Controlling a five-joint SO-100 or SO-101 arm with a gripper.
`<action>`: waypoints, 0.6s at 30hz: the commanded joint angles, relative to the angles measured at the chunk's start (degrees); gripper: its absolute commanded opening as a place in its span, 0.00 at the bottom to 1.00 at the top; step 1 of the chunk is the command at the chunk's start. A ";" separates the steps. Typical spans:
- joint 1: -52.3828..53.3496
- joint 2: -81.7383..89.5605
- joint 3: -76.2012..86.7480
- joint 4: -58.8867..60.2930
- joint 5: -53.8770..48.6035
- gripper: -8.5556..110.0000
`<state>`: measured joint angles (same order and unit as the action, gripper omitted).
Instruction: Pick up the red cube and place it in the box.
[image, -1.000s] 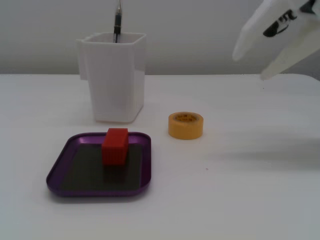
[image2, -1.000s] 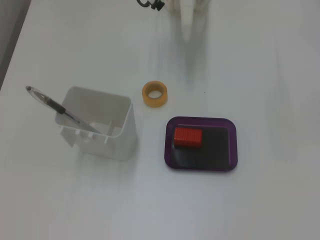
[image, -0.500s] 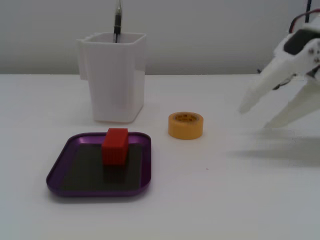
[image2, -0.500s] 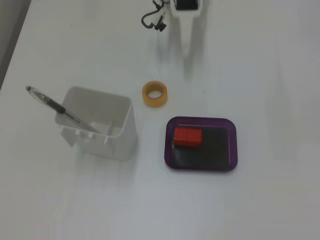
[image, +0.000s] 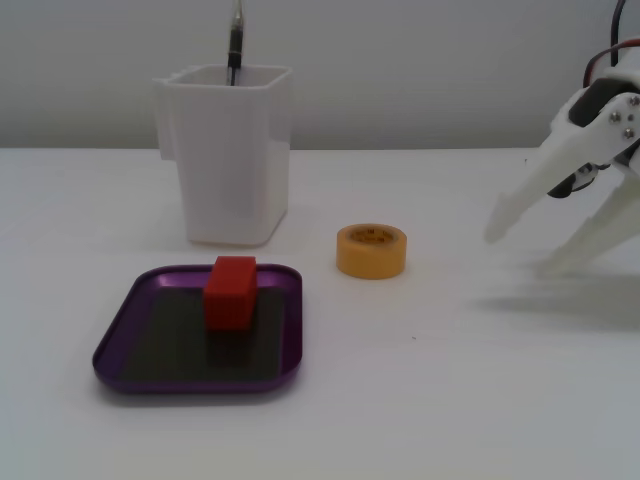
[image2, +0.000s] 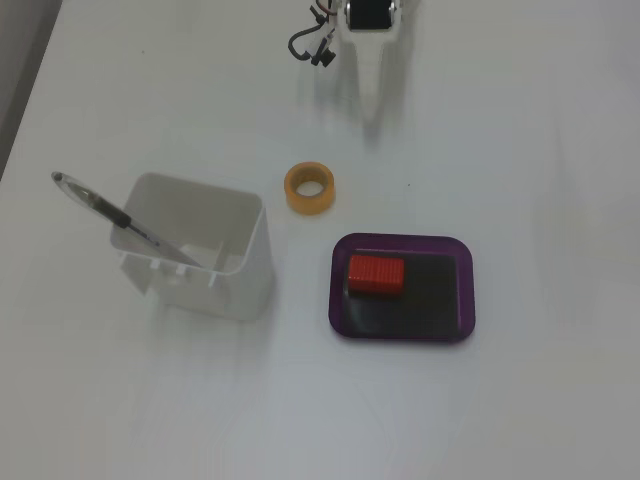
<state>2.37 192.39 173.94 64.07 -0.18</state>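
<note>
The red cube (image: 231, 292) lies inside the purple box (image: 118, 342), in the half of its dark bottom nearest the white container. In the fixed view from above, the cube (image2: 376, 275) is in the left half of the box (image2: 402, 335). My white gripper (image: 522, 250) is at the far right of the table, well away from the box, with its jaws spread apart and nothing between them. It also shows at the top edge of the view from above (image2: 371, 100), pointing toward the tape roll.
A tall white plastic container (image: 230, 160) with a pen (image2: 120, 213) in it stands behind the box. A yellow tape roll (image: 371, 250) lies between the box and the gripper, also seen from above (image2: 309, 188).
</note>
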 joint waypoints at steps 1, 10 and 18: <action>-0.35 5.98 2.02 0.44 0.44 0.14; -0.35 5.98 2.11 0.35 0.44 0.07; -0.35 5.98 2.46 -0.53 0.70 0.07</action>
<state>2.37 192.39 175.87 64.16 0.53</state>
